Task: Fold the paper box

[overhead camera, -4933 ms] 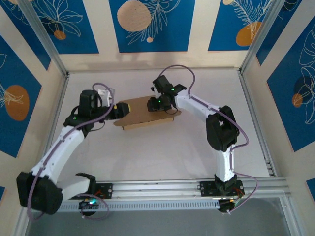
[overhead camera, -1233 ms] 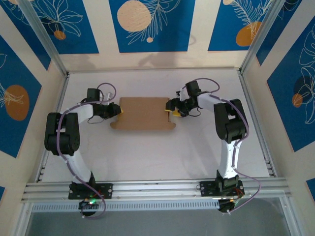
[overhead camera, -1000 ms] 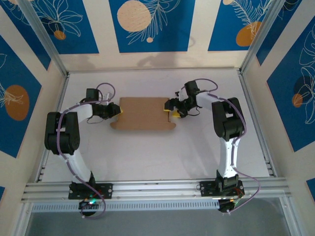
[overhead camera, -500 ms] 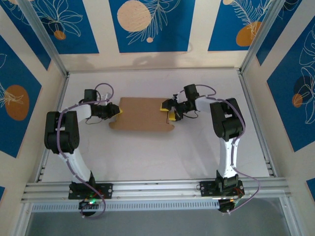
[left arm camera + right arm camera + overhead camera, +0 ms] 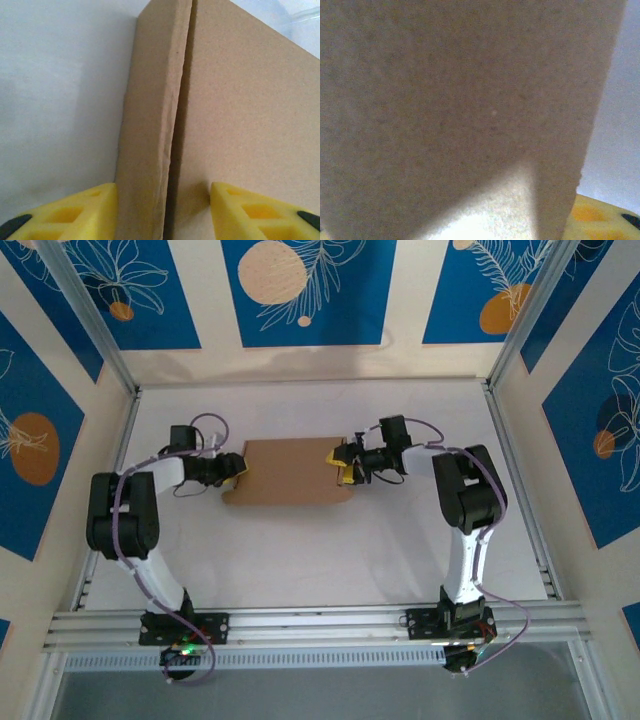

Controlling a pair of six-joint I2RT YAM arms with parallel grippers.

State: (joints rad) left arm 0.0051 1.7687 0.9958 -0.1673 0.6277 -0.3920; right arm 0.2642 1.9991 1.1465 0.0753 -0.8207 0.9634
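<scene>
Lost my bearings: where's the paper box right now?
In the top view the paper box lies mid-table toward the far side, between the left gripper and right gripper.

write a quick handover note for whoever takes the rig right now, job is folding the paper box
Paper box: mid-table, lying flat between the grippers.
Left gripper: at the box's left end, jaws apart astride its edge; pinching or not, cannot tell.
Right gripper: at the right end, cardboard close against its camera; grip unclear.
Done: looks formed into a shallow carton, top panel down over a side wall.
Left: rounded tabs stick out at the near corners; probably tuck them, check closure.
</scene>
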